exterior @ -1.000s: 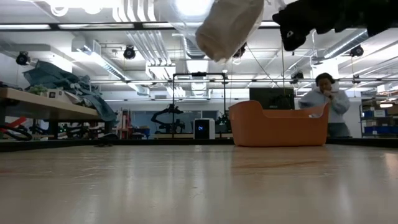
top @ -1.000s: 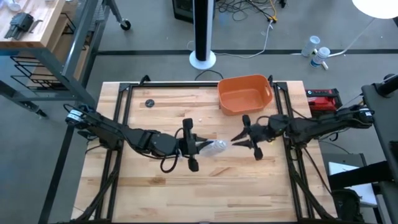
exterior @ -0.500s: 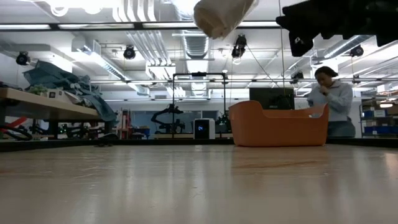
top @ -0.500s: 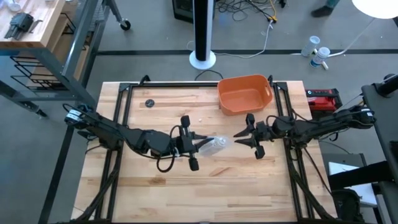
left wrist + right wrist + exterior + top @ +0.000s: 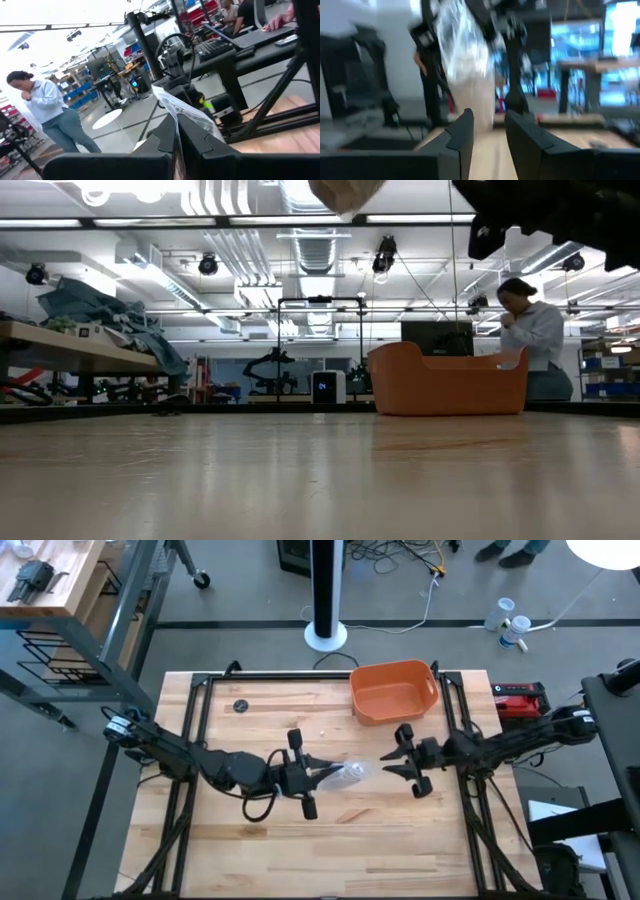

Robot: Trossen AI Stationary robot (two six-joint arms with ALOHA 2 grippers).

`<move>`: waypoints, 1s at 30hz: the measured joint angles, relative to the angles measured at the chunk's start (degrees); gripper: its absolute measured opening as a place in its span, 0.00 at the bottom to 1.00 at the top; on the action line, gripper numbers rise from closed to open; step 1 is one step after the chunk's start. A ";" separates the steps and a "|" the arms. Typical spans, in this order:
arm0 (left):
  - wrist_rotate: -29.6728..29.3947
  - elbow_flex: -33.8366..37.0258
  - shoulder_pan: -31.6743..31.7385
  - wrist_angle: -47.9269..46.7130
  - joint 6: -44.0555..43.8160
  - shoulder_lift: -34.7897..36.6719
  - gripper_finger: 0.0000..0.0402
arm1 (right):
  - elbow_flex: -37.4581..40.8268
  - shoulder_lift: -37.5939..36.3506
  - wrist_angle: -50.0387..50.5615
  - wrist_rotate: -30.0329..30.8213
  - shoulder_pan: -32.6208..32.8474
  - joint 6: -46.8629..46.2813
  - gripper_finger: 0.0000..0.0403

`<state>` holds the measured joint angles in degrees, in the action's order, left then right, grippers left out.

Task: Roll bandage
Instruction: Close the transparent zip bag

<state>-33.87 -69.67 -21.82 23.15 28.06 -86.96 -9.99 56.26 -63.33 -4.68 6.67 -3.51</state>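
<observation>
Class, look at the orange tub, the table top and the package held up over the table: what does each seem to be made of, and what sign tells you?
Orange tub: probably moulded plastic, smooth and matt, with rounded rim and uniform colour.
Table top: wood, light planks with visible seams and grain, slight sheen.
Package, pinched by the left hand: crinkled clear film, likely plastic, over something off-white and soft-looking.

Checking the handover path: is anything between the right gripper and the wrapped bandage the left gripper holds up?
No. In the high view only bare table shows between the right gripper and the wrapped bandage pinched by the left gripper.

An orange tub point(image 5: 393, 690) sits on the pale wood-grain table point(image 5: 250, 850), near an off-white bandage point(image 5: 346, 776) in clear wrapper.
</observation>
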 joint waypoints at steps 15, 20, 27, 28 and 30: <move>1.85 9.72 -0.15 17.82 4.47 0.00 0.00 | -5.56 12.65 -12.01 0.08 3.83 0.70 0.18; 3.37 9.93 -0.26 17.81 4.49 -0.02 0.00 | -7.84 13.24 -9.00 -1.56 3.83 1.04 0.23; 3.37 9.94 -0.54 23.92 5.48 0.00 0.00 | -8.39 13.03 -6.34 -1.72 3.83 -0.53 0.38; 3.37 9.94 -0.54 24.21 5.49 0.00 0.00 | -8.38 12.79 -5.99 -1.74 3.83 -0.62 0.40; 3.37 9.94 -0.63 24.59 5.51 0.00 0.00 | -8.40 12.63 -6.43 -1.74 3.83 -0.60 0.43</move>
<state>-30.50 -59.72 -22.46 47.74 33.57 -86.96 -18.39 68.89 -69.76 -6.42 10.50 -4.11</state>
